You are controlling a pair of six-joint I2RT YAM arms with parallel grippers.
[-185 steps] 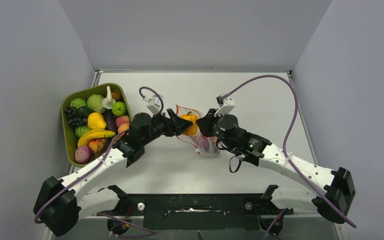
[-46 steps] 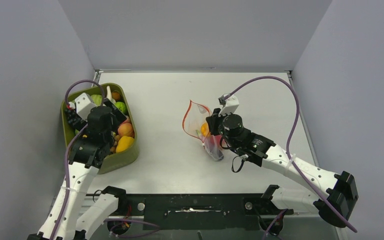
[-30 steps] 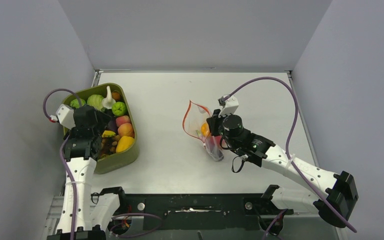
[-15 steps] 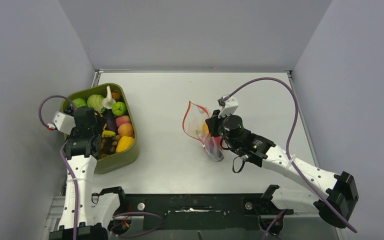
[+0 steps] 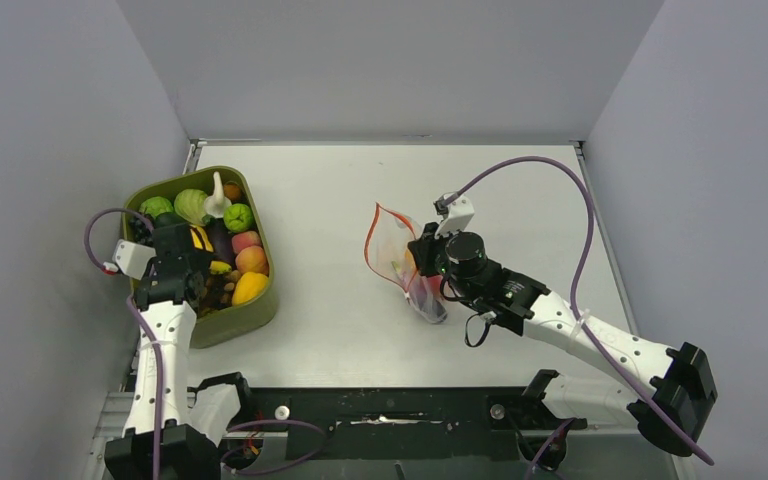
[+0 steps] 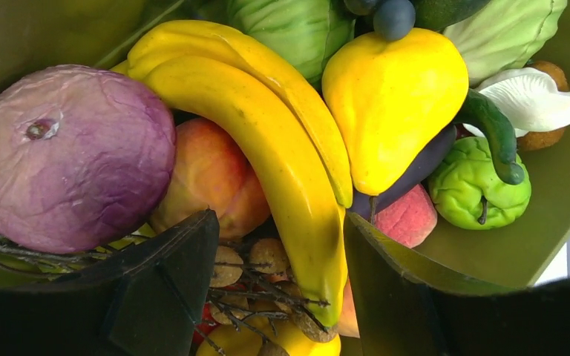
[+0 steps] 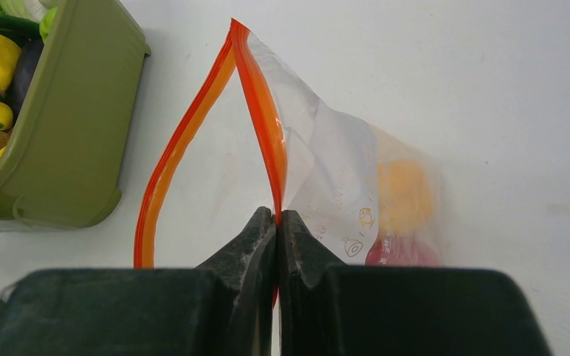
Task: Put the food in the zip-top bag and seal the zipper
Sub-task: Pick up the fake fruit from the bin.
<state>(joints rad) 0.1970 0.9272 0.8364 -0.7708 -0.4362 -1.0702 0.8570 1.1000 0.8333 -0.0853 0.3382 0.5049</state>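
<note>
The right gripper (image 7: 277,216) has its fingers pressed together on the rim of the clear, soft plastic zip-top bag (image 7: 334,170). They pinch one lip right at the thin red-orange zipper strip (image 7: 263,126). With that lip held up, the other lip bows away, so the mouth gapes as a tall loop facing left toward the olive-green rounded plastic tray (image 5: 256,312). The likely reason for the hold is to offer an opening for the next piece.

The zip-top bag rests on the white bench (image 5: 330,190) near the middle, a little to the right, well apart from the tray at the left edge. A round orange toy piece (image 7: 402,185) and a red one (image 7: 395,254) below it already lie in the bag's closed end.

The left gripper (image 6: 276,226) is down in the tray. Its fingers stand apart, straddling the lower tip of the glossy yellow toy bananas (image 6: 267,141). Nothing is clamped yet, and I judge the bananas to be the target.

The overhead view gives the layout, with the tray on the left, the bag right of centre and bare bench between, but the left wrist hides its own fingers there. Only the left wrist view shows the gap on either side of the banana tip, the wrinkled purple round vegetable (image 6: 67,156) on one side and the yellow pear-shaped squash (image 6: 393,96) on the other. Only the right wrist view shows the fingers meeting on the strip and the zipper's open loop. From above the bag reads as a crumpled pouch with a red outline.
</note>
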